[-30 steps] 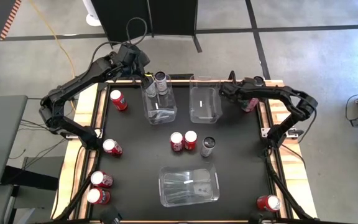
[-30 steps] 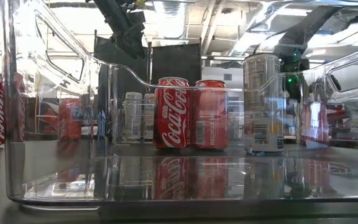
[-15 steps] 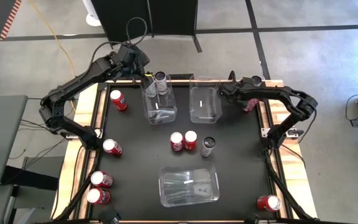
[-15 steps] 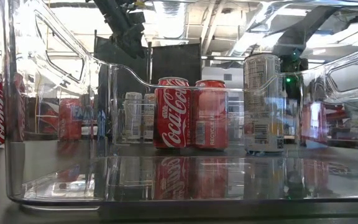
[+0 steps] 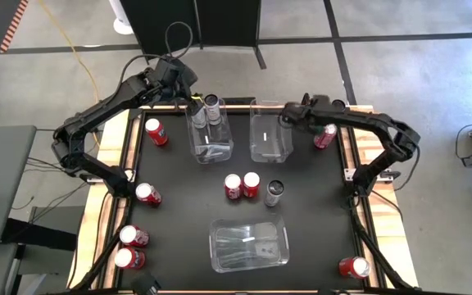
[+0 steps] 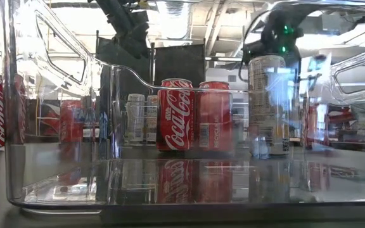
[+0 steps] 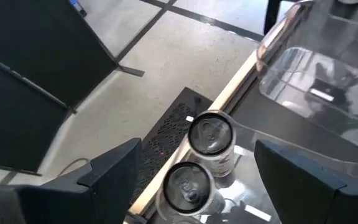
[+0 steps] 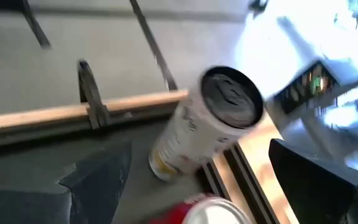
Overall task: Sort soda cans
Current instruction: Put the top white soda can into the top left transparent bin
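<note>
Two red cans (image 5: 242, 186) stand touching at the table's middle, and everything else is placed from this pair. Just right of the pair stands a silver can (image 5: 274, 193), and nearer the camera side lies a clear bin (image 5: 250, 243). Beyond the pair to the left, another clear bin (image 5: 211, 139) holds two silver cans (image 7: 199, 158). The left gripper (image 5: 193, 102) hovers above them, its fingers (image 7: 107, 177) spread wide with nothing between. Beyond the pair to the right sits a third bin (image 5: 270, 139). The right gripper (image 5: 289, 119) hangs at its far right corner, fingers (image 8: 316, 186) apart and empty, facing a pale can (image 8: 210, 121). A red can (image 5: 326, 135) sits farther right. Four red cans (image 5: 147, 194) are well left of the pair, and one (image 5: 353, 266) is near-right.
</note>
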### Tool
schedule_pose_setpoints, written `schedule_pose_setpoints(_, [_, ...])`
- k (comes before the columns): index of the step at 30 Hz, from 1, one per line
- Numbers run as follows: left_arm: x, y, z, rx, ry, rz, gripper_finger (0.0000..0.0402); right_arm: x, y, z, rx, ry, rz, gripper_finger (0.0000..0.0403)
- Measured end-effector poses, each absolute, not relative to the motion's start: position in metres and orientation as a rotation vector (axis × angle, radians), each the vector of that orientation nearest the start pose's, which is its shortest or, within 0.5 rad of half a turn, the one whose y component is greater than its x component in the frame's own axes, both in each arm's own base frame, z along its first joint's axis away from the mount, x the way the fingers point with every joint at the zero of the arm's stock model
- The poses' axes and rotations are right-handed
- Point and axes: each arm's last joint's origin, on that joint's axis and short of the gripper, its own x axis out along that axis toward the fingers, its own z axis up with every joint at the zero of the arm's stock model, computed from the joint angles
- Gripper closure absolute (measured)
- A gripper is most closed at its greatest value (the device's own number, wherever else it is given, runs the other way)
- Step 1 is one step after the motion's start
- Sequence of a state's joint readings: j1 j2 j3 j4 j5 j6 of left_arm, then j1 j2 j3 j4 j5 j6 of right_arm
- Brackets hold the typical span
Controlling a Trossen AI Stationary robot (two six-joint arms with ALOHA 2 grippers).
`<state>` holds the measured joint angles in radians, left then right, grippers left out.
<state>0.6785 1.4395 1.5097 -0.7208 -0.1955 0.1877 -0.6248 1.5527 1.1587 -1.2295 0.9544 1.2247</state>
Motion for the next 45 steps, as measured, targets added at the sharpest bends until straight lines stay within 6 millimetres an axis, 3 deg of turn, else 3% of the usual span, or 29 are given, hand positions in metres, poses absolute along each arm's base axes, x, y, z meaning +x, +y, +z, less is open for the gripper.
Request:
schedule_pose_setpoints(7, [0.232,0.194,0.384,0.005,0.727,0.771,0.0093,0.180,-0.187,0.280,0.537,0.828,-2.003,0.0006])
schedule_pose_setpoints(14, [0.232,0.194,0.384,0.008,0.727,0.769,0.0093,0.161,-0.212,0.274,0.693,0.868,-2.021,0.0006])
schedule_pose_setpoints(20, [0.232,0.194,0.384,0.006,0.728,0.770,0.0093,0.170,-0.231,0.272,0.723,0.835,-1.849,0.0006])
schedule_pose_setpoints(24, [0.232,0.194,0.383,0.001,0.731,0.770,0.0093,0.167,-0.237,0.272,0.730,0.823,-1.832,0.0015])
schedule_pose_setpoints(30, [0.231,0.193,0.382,-0.006,0.748,0.768,0.0093,0.154,-0.234,0.269,0.773,0.905,-1.894,0.0033])
schedule_pose_setpoints(45, [0.231,0.193,0.382,-0.002,0.750,0.767,0.0093,0.155,-0.234,0.269,0.869,0.753,-1.985,0.0034])
